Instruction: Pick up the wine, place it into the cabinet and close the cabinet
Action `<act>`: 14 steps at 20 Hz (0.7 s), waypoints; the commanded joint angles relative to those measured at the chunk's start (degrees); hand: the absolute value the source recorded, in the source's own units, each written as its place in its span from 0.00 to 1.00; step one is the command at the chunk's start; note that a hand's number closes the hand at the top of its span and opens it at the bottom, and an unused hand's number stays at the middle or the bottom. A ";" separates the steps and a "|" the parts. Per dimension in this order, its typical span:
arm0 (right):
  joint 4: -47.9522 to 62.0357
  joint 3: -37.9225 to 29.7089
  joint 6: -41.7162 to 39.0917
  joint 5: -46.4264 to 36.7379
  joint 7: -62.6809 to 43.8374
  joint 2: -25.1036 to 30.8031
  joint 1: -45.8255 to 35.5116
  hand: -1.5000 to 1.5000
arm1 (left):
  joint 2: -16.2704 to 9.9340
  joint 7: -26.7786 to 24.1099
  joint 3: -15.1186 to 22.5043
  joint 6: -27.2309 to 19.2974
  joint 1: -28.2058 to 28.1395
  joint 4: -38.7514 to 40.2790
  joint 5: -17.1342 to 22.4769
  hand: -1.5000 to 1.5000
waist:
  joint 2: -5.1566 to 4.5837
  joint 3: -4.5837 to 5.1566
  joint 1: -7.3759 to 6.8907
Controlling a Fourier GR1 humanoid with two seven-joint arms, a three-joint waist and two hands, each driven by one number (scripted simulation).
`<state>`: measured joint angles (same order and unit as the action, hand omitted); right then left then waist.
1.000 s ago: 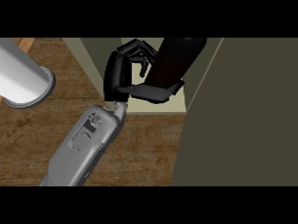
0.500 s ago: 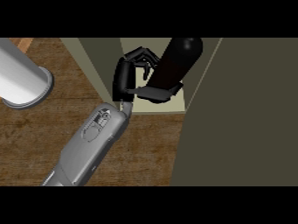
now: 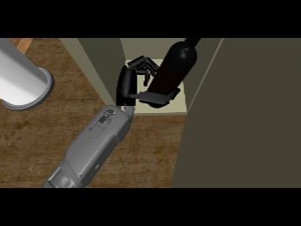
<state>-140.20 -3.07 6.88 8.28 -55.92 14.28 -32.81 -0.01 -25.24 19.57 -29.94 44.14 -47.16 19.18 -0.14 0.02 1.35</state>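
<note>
On the near desk (image 3: 146,145) | right forearm reaches far-right | right hand (image 3: 132,84) in cabinet (image 3: 103,66), fingers loosely curled beside the wine bottle (image 3: 172,70) | bottle upright on shelf, placed | door not yet closed.

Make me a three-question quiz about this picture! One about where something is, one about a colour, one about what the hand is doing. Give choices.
1. Where is the wine bottle?
A. inside the cabinet
B. lying on the counter
C. beside the cylinder

2. What colour is the cylinder at the left?
A. red
B. white
C. green

3. What is the hand doing?
A. resting flat
B. pushing the door
C. thumb under the bottle, fingers loosely curled beside it

Answers: 1 A, the bottle stands in the opening. 2 B, it looks white-grey. 3 C, the hand sits by the bottle's base.
</note>
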 commanded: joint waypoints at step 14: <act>-3.81 0.01 -0.40 4.74 -2.51 -0.35 0.13 0.00 | 0.01 -15.90 -0.81 0.92 5.24 21.96 8.94 1.00 | -0.34 0.03 0.90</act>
<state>-139.63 -2.18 6.60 8.96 -56.18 13.89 -33.95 0.00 -37.70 21.87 -31.22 47.68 -30.12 26.09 -0.39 0.05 2.11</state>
